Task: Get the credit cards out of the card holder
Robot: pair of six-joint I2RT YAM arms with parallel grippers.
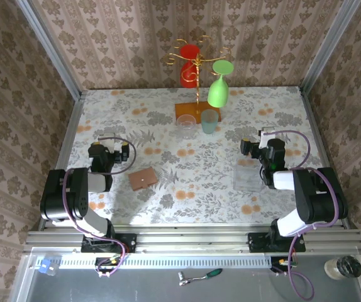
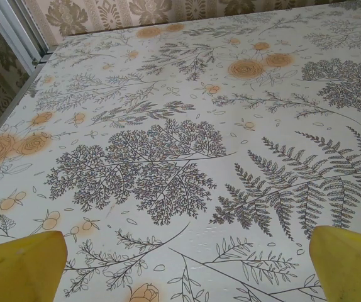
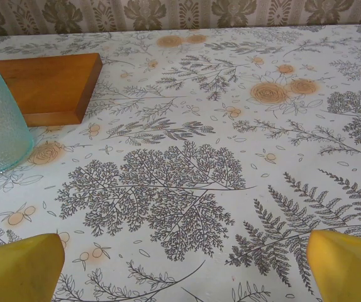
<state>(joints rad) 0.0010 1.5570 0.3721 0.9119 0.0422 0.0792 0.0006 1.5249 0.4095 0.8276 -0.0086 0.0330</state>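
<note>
The flat brown leather card holder (image 1: pixel 143 178) is seen shut at 8 o'clock; nothing is taken out yet. The left tool (image 2: pixel 187 255) and right tool (image 3: pixel 183 258) are held wide.

**Twin arms folded, pincers spread wide**

The black-and-silver left arm (image 1: pixel 64 195) and its twin, the right arm (image 1: pixel 312 195), rise from bases set side by side. Their elbows jut outward and their forearms fold back toward the middle. The black left pincer (image 1: pixel 107 151) points forward and down, its yellow fingertips (image 2: pixel 20 267) standing far apart at the lower corners of the wrist view. The black right pincer (image 1: pixel 256 150) mirrors it, its own yellow fingertips (image 3: pixel 347 264) parted just as wide.
</note>
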